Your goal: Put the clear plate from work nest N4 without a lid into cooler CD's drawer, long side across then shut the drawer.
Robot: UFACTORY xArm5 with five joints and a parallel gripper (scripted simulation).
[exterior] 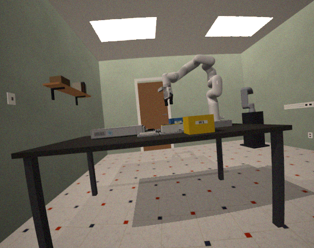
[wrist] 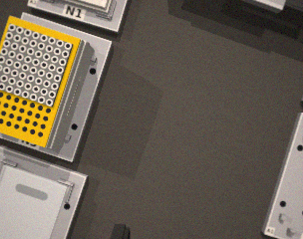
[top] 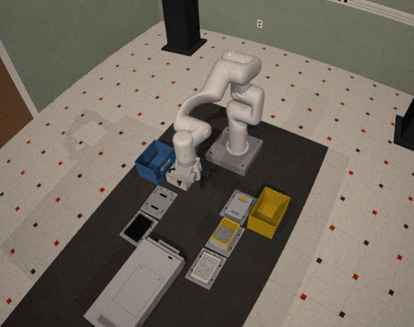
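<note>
My gripper (top: 191, 182) (exterior: 168, 102) (wrist: 214, 233) is open and empty, high above the bench beside the blue bin. The cooler (top: 140, 281) (exterior: 116, 132) stands on the bench with its drawer front (top: 166, 250) towards the nests. The drawer looks shut or nearly so; no lit lamp can be made out. A pale nest with dark slots (top: 159, 201) (wrist: 291, 174) shows no plate that I can make out. A nest with a pale flat insert (top: 239, 207) (wrist: 29, 214) stands by the yellow bin. I cannot read which nest is N4 or make out the clear plate.
A black plate (top: 138, 227) sits in a nest by the cooler. A yellow tip rack (top: 225, 231) (wrist: 22, 117) and a white plate (top: 204, 266) stand opposite. The blue bin (top: 146, 169) and yellow bin (top: 263, 221) (exterior: 198, 128) flank them. The gripper partly hides a pale box.
</note>
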